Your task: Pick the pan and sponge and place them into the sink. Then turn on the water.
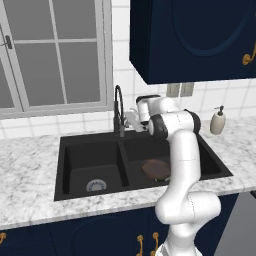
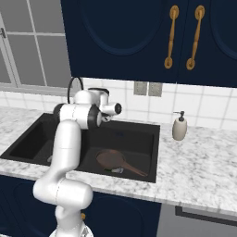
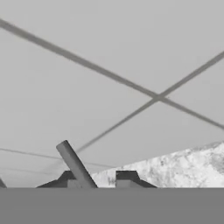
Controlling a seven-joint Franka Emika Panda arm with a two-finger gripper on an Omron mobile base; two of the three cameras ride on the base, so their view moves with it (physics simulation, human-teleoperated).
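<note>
Pan (image 2: 110,159) and sponge (image 2: 114,171) lower centre, inside right basin of sink (image 1: 65,165). Gripper (image 3: 99,180) open beside thin faucet lever (image 3: 75,164); grasp uncertain. Lever probably stiff, light, slippery: push near tip.

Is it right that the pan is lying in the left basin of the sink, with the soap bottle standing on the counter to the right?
Not quite. The pan lies in the right basin of the sink, not the left; the left base view shows just a drain in the left basin. The soap bottle does stand on the counter to the right, as the right base view shows.
</note>
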